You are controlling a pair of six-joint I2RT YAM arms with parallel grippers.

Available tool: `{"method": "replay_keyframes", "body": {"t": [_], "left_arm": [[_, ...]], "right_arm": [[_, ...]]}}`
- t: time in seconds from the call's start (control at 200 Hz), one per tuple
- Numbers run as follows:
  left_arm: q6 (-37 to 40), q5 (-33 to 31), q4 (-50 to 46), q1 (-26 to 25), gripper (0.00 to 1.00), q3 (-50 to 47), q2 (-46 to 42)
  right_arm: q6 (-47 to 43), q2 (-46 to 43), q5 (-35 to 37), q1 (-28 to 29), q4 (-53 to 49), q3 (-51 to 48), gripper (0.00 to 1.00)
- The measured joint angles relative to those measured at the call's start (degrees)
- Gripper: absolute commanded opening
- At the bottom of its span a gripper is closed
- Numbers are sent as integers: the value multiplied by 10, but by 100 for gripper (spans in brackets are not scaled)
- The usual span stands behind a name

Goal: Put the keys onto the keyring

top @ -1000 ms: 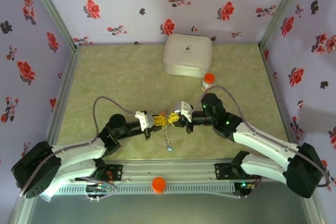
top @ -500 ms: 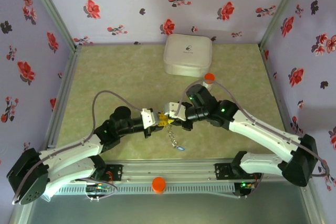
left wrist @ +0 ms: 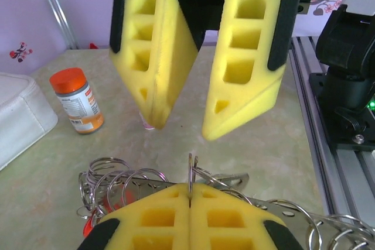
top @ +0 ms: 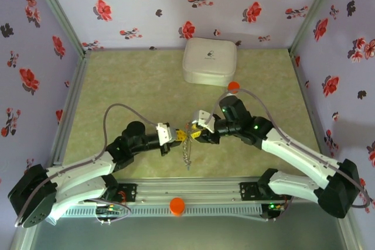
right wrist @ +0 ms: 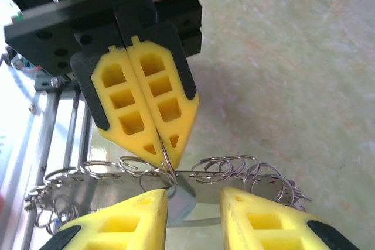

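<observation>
A white rounded square box sits on the mottled green table, towards the far side and a little right of the middle. Its lid bears a small dark mark. Just beside the box's near right corner stands a small bottle with an orange cap; in the left wrist view the bottle is upright, with a white and orange label, the box to its left. Behind the box rises a lilac wall printed with red and dark flowers. Well apart from the box, at the table's near edge, an orange knob sits on a metal rail.
</observation>
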Motion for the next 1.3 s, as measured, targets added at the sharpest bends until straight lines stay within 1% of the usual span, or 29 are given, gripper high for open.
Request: {"method": "replay_keyframes", "body": {"t": [0.12,0.2,0.38,0.56,0.62,0.765,0.82,0.875,0.96,0.99,1.05,1.215,1.3], "left_arm": [[-22,3,56,0,0,-25,10],[-33,7,78,0,0,-35,20],[-45,17,118,1,0,-42,33],[-56,24,149,4,0,-46,44],[-57,26,155,5,0,-46,46],[-65,31,167,8,0,-50,47],[-69,33,170,8,0,-53,47],[-72,35,171,9,0,-56,47],[-75,36,171,9,20,-56,47],[-77,36,171,9,23,-56,46],[-70,35,160,11,25,-54,41],[-38,31,54,12,25,-7,21],[-25,31,20,12,25,11,18]], "right_arm": [[31,-2,-23,0,56,-39,28],[45,-1,-32,0,81,-55,24],[65,0,-47,0,125,-63,21],[74,8,-57,0,144,-64,18],[75,10,-61,0,147,-64,15],[70,14,-70,0,151,-64,0],[65,17,-74,0,150,-63,0],[56,21,-76,0,141,-59,0],[41,25,-77,0,117,-45,0],[35,25,-76,0,102,-37,0],[17,26,-71,0,61,-16,0],[-36,42,-52,3,-45,59,0],[-59,54,-38,10,-84,87,0]]}}
